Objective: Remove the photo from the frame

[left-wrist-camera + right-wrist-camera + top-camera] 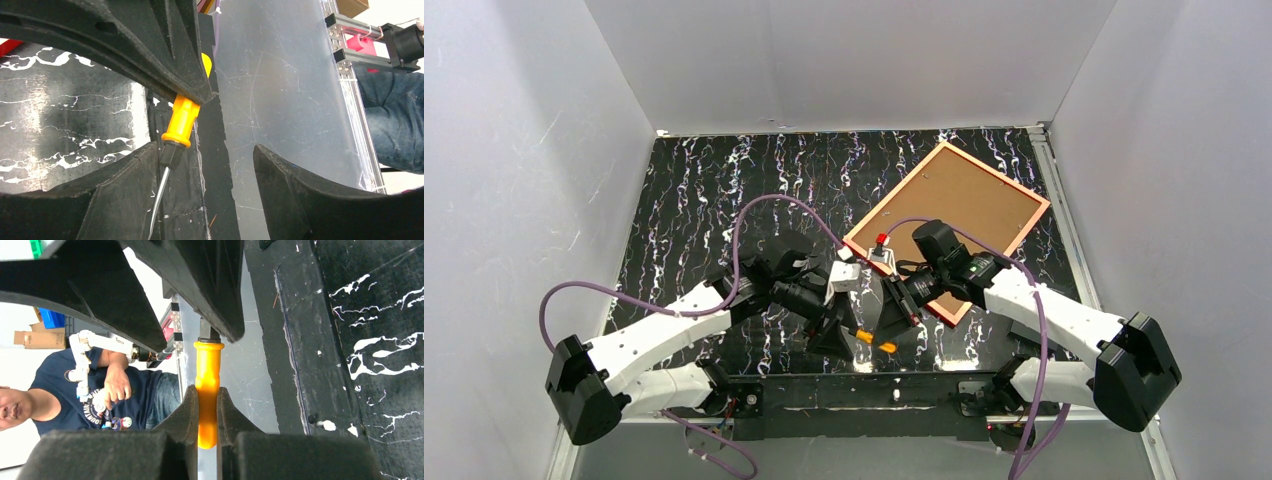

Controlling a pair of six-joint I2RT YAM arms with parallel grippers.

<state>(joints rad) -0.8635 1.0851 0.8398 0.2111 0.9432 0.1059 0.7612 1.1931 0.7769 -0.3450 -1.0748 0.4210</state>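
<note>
At the right end effector (206,390): pinched the screwdriver (208,360) by its orange handle, over the near counter (694,200) edge. At the left end effector (204,147): stood with jaws apart, just beside the blade; could not tell whether around it. Found the frame (995,173) lying back-up beyond and right of both, long axis slanting away rightward, nearer the right arm. Judged the photo hidden under the backing board (959,205).

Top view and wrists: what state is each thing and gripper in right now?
frame: face down on the table, backing in place.
backing board: seated in the frame, not lifted.
screwdriver: held by its orange handle.
right gripper: shut on the screwdriver.
left gripper: open, beside the screwdriver.
</note>
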